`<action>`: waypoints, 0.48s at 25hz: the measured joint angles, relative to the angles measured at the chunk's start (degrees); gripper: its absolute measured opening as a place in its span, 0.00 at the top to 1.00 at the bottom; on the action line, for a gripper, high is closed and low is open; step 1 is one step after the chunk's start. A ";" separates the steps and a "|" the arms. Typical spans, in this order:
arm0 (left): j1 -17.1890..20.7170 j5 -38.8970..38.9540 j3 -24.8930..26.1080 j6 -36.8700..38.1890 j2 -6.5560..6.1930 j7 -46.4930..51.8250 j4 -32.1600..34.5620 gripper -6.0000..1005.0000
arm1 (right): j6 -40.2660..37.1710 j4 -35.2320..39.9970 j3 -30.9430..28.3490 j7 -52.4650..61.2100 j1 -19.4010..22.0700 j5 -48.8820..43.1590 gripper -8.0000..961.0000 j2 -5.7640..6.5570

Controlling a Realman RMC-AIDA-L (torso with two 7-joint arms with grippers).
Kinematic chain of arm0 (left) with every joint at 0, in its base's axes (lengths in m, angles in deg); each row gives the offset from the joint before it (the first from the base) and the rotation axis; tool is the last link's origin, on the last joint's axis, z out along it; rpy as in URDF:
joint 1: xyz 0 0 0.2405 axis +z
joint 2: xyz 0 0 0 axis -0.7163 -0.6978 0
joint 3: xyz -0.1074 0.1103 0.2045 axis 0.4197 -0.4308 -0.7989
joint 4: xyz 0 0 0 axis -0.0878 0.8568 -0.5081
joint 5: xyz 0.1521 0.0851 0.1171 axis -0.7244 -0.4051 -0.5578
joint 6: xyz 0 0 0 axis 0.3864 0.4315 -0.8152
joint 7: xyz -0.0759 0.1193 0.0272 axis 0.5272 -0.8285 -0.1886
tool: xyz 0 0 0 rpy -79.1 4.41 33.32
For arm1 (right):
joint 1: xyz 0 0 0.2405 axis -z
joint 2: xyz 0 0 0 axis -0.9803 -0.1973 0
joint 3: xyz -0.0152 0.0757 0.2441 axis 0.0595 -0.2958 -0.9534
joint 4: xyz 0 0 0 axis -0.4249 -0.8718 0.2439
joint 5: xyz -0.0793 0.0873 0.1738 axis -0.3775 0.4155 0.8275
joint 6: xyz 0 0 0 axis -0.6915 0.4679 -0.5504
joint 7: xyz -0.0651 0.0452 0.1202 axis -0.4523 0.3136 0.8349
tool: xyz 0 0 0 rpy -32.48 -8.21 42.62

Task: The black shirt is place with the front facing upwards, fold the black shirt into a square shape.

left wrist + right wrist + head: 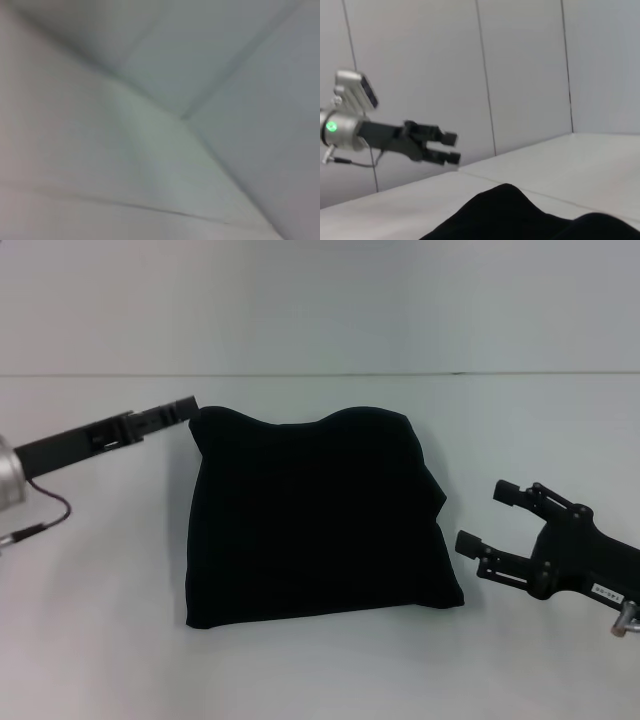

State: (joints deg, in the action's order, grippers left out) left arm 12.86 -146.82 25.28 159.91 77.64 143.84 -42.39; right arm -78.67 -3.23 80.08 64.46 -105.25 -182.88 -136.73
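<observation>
The black shirt (315, 515) lies on the white table as a folded, roughly square bundle showing only plain black cloth; its far edge also rises into the right wrist view (520, 215). My left gripper (186, 406) hovers at the shirt's far left corner. The right wrist view shows this left gripper (452, 148) above the cloth, fingers slightly apart and holding nothing. My right gripper (486, 517) stands open just off the shirt's right edge, near its lower right corner, not touching it. The left wrist view shows only pale blurred surfaces.
The white table (100, 640) extends on all sides of the shirt, with its far edge (320, 374) meeting a pale panelled wall (520, 75). A thin cable (45, 510) hangs from the left arm.
</observation>
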 joint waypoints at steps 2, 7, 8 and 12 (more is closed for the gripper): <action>1.47 -0.67 0.63 8.59 0.04 -8.41 2.58 0.31 | -0.05 0.00 0.14 -2.10 -0.14 0.00 0.02 -0.28; 5.68 -3.72 -0.15 21.38 2.03 -27.66 6.52 0.22 | 0.30 -0.81 0.72 -6.30 0.91 -0.33 0.02 -0.51; 6.77 -4.66 -0.44 22.26 2.74 -30.75 6.95 0.18 | 0.49 -1.05 0.76 -6.78 1.58 -0.36 0.02 -0.58; 9.89 -8.17 -0.60 20.94 5.33 -38.14 7.23 0.04 | 2.52 -2.04 0.82 -7.84 4.38 -0.37 0.02 -0.62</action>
State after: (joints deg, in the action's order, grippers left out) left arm 22.75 -154.99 24.68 180.85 82.98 105.70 -35.16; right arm -76.14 -5.27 80.90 56.62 -100.87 -183.24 -137.35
